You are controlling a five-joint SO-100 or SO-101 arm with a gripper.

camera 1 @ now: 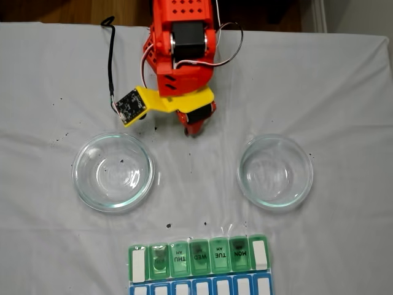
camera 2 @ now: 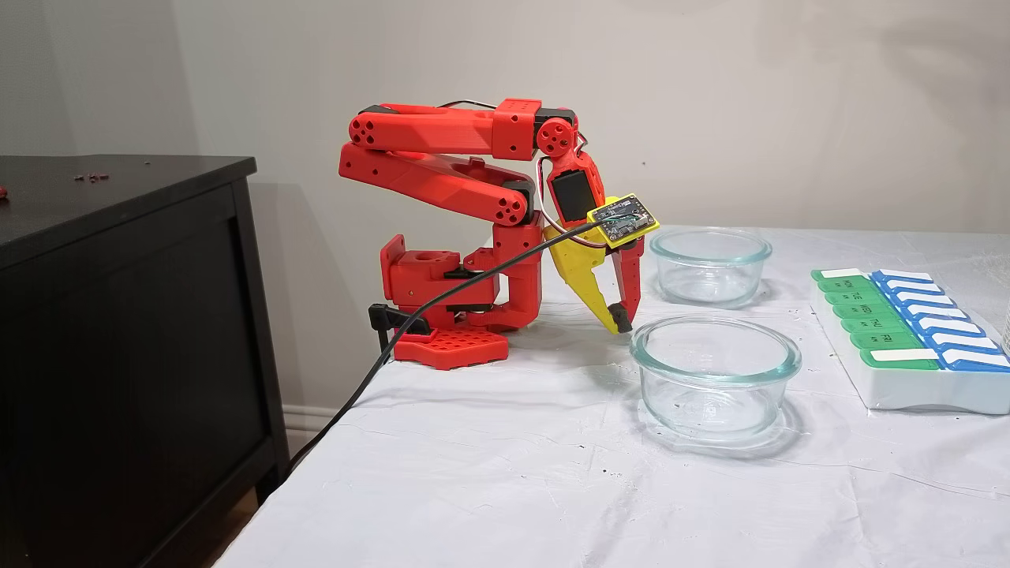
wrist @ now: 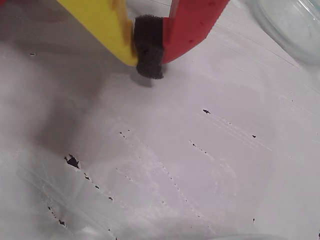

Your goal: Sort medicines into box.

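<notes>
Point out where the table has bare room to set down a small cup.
Bare cloth lies between the two glass dishes, in front of the gripper, and in the strip between the dishes and the pill organizer. Crowded: around the arm's base and its cable.

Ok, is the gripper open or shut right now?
Shut. In the wrist view the gripper has its yellow and red fingers meeting on the black pad at the tips, nothing held, just above the white tablecloth.
</notes>
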